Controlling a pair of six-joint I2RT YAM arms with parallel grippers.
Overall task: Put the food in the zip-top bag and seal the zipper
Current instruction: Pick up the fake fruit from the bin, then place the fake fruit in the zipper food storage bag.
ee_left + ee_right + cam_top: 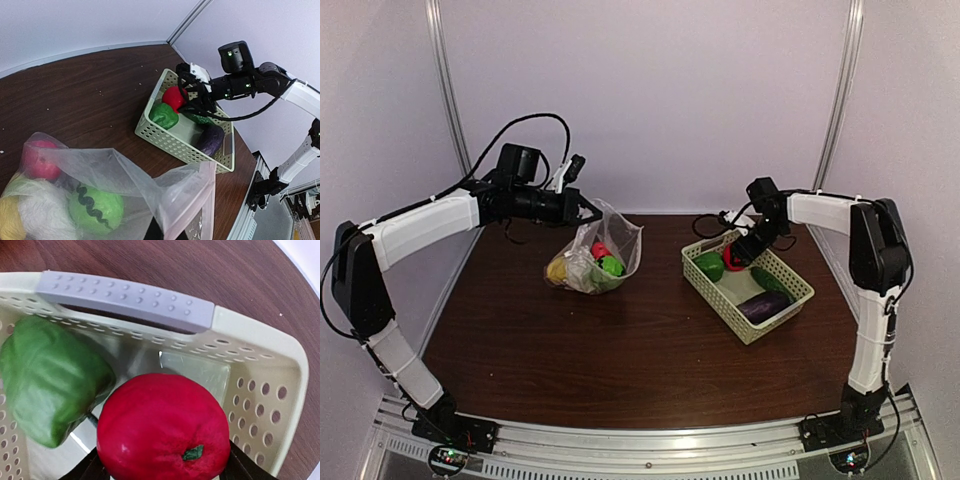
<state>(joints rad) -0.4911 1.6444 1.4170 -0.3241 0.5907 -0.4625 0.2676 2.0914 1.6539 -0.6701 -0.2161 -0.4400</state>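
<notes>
Fingers of the left gripper [587, 212] pinch the upper lip of the zip-top bag [616, 232], holding its mouth up and open. The bag sits near the far edge of the counter, left of centre. Inside it lie a yellow piece [557, 270], a red-pink ball [39, 159], a green round piece [95, 207] and something whitish, probably the cauliflower [37, 212].

Toward the right edge, the basket [750, 338] holds a green pepper-like piece [50, 385], a cucumber [773, 282] and the eggplant [763, 305]. The right gripper [735, 254] reaches into the basket's far corner, its fingers [92, 471] closed against either side of a red fruit [160, 430]. Whether the fruit is lifted I cannot tell.

By my reckoning about half the food is bagged, four pieces remain to carry over, and the mouth is not yet sealed.
</notes>
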